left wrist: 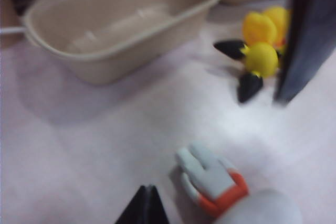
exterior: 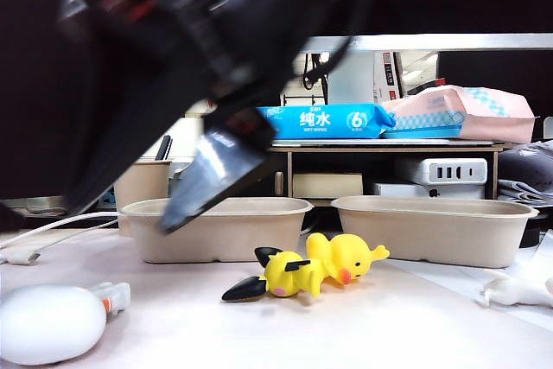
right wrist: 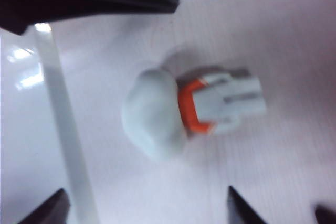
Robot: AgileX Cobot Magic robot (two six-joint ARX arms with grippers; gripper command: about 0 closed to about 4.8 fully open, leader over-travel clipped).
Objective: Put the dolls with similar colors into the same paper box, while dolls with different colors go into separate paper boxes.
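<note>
The white doll (exterior: 45, 324) with an orange band lies on the table at the front left. My right gripper (right wrist: 146, 192) hangs open just above this white doll (right wrist: 155, 113), nothing between its fingers. Its blurred arm reaches across the exterior view, one finger (exterior: 206, 177) in front of the left paper box (exterior: 220, 229). My left gripper (left wrist: 148, 191) is shut and empty, close beside the white doll (left wrist: 215, 179). The yellow mouse doll (exterior: 283, 276) and yellow duck doll (exterior: 350, 258) lie together before the boxes. The right paper box (exterior: 432, 229) and the left paper box (left wrist: 121, 22) show nothing inside.
A beige cup (exterior: 143, 183) stands behind the left box. A white cable (exterior: 52, 226) runs along the table's left. A small white object (exterior: 518, 291) lies at the right. A shelf behind holds a blue wipes pack (exterior: 324, 120) and a pink pack (exterior: 462, 114).
</note>
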